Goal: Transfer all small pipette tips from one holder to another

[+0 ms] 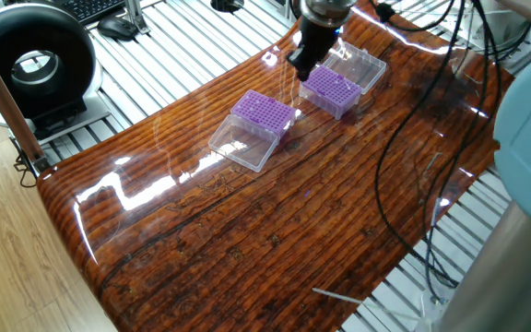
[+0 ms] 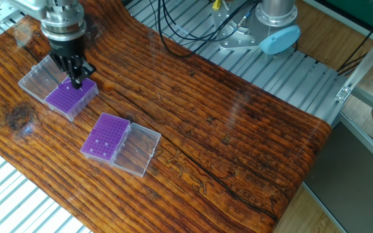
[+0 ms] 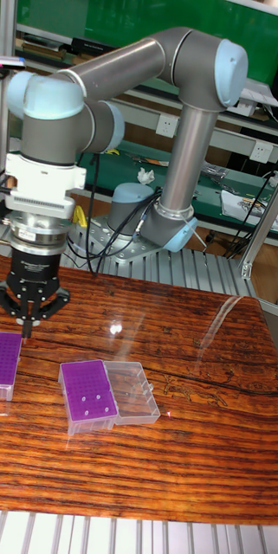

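The gripper (image 3: 29, 327), fingers pinched nearly together, seems to grip one of the small pipette tips (image 3: 87, 408), though I cannot tell for certain. It hangs over the purple holder (image 2: 70, 98) at its edge. The other holder (image 2: 104, 136) shows few tips; most transfers look undone.

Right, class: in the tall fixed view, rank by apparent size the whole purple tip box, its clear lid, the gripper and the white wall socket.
1. Gripper: clearly largest.
2. Purple tip box and clear lid: alike, so unranked.
3. White wall socket: smallest, but farther from the camera, so that is unsure.
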Available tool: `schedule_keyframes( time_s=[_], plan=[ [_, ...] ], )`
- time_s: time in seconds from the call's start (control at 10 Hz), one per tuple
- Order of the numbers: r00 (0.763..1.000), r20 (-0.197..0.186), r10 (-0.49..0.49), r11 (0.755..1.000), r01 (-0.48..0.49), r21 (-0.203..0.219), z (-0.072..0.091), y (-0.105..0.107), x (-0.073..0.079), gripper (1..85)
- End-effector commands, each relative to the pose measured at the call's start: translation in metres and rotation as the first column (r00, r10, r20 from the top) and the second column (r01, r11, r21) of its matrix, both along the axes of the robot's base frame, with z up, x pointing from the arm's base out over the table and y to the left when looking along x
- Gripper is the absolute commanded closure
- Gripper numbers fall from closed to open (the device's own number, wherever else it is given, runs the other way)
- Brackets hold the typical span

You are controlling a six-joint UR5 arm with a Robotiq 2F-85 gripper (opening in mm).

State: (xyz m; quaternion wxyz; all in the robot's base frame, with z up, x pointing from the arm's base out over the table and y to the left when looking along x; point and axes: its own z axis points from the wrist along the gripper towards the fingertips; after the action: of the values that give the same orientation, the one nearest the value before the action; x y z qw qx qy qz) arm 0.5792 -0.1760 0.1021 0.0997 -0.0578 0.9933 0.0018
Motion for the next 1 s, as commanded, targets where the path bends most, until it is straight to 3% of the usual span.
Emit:
schedule_keyframes(
  time_s=[0.0, 0.9],
  plan=[
    [1.0, 0.017, 0.007, 1.0, -0.007, -0.019, -0.004, -0.018, -0.002, 84.7],
    [0.999, 0.044, 0.02, 1.0, -0.019, -0.024, -0.021, -0.033, -0.002, 84.7]
  ],
)
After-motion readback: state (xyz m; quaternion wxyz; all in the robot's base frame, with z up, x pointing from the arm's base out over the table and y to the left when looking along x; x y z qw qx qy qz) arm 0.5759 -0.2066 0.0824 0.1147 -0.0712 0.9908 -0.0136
